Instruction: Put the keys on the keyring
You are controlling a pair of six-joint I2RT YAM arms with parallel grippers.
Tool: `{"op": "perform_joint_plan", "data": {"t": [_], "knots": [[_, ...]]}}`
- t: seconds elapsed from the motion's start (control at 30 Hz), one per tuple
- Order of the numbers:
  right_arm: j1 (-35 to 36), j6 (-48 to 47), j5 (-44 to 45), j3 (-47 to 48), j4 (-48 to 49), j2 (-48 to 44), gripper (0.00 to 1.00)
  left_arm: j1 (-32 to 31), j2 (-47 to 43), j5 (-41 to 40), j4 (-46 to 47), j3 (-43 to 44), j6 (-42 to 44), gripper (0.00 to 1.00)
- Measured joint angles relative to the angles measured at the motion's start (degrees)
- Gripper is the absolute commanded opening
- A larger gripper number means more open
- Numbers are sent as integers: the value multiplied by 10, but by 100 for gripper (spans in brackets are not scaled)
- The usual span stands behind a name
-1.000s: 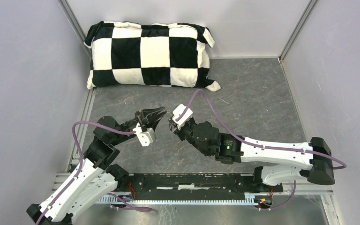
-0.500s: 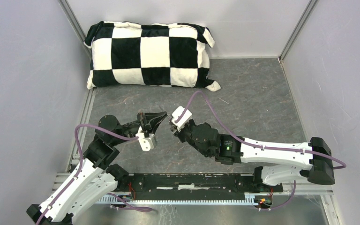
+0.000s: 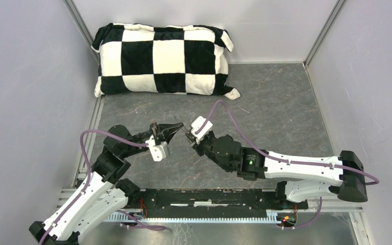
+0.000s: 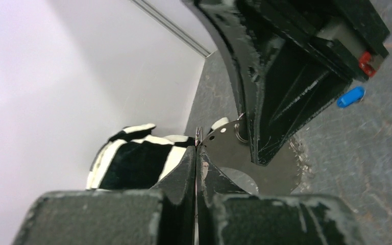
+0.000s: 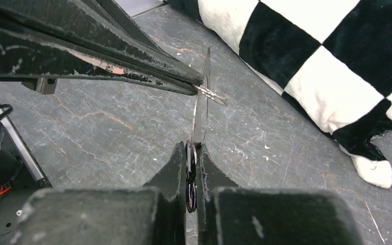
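In the top view my left gripper (image 3: pixel 179 125) and right gripper (image 3: pixel 188 136) meet tip to tip above the floor. In the left wrist view my left gripper (image 4: pixel 197 149) is shut on a key (image 4: pixel 224 148), a thin silvery-grey piece with a jagged right edge that passes behind the right fingers (image 4: pixel 270 97). In the right wrist view the key (image 5: pixel 200 109) shows edge-on, pinched by the left fingers (image 5: pixel 132 71). My right gripper (image 5: pixel 191 149) is shut on the keyring, which touches the key's lower end.
A black-and-white checkered pillow (image 3: pixel 163 60) lies at the back of the grey stone-patterned floor (image 3: pixel 275 112). Pale walls (image 3: pixel 25 102) close in both sides and the back. A black rail (image 3: pixel 209 199) runs along the near edge between the arm bases.
Both arms have shifted slightly. The left gripper has tilted lower and its tips have moved a little right, the right gripper has drifted slightly right. The left gripper has shut, the right stays shut, and both stay tip to tip.
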Motion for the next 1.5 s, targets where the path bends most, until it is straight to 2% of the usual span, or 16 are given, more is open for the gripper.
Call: {"op": "perform_joint_plan", "data": {"t": [0.23, 0.27, 0.3, 0.37, 0.5, 0.63, 0.8, 1.0, 1.5], "knots": [[-3, 13, -18, -13, 22, -13, 26, -1, 21, -14, 52, 2, -150, 2], [-3, 16, -22, -13, 24, -14, 30, -1, 23, -14, 57, 3, -161, 2], [-3, 19, -30, -13, 28, -16, 40, -1, 24, -14, 61, 4, -169, 2], [-2, 25, -49, -13, 35, -24, 51, -1, 29, -12, 62, 6, -181, 2], [-2, 26, -99, -13, 30, -60, 61, -1, 40, 0, 60, 12, -194, 2], [-2, 16, -160, -13, 4, -121, 64, -1, 52, 37, 47, 32, -201, 2], [-2, -28, -234, 5, -57, -195, 65, -1, 67, 125, 25, 72, -223, 2], [-2, -88, -269, 8, -99, -255, 65, -1, 104, 222, -33, 133, -233, 2], [-3, -182, -345, 33, -209, -232, 59, -1, 130, 335, -81, 176, -282, 2]]}}
